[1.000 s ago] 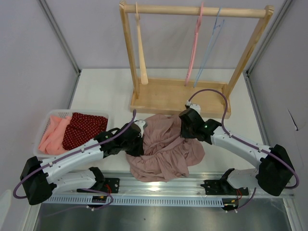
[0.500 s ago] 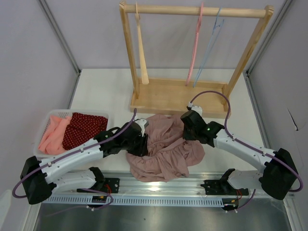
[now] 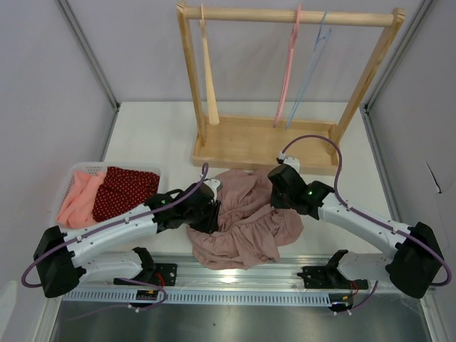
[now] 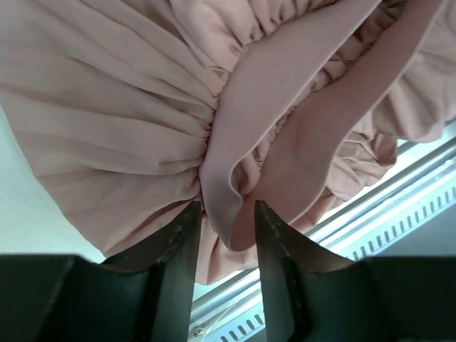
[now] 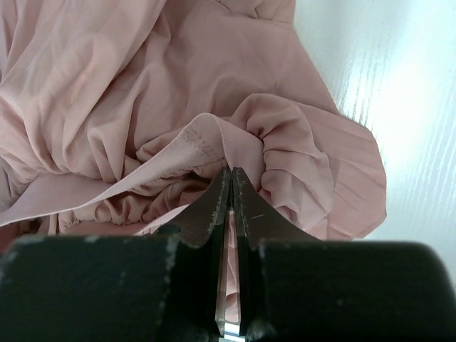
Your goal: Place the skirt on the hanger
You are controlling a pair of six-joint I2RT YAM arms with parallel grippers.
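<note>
Wrist views – right fingers (image 5: 214, 206) pinched on skirt (image 5: 128, 85) (gathered fold), left fingers (image 4: 178, 246) parted astride waistband (image 4: 231, 160)

L arm (image 3: 107, 235) & R arm (image 3: 360, 217): white shell links w/ black joints, each ending in a bulky black shoulder block (image 3: 53, 262) at the base, and a purple cable (image 3: 313, 136) looping along each from wrist to shoulder. R arm has a small green light (image 3: 308, 191) on the black housing nr its wrist. Fingers (image 4: 182, 246) in both wrist views: flat dark-grey blades tapering fwd, scuffed & scratched pale along the edges, set in a wide black body.
</note>
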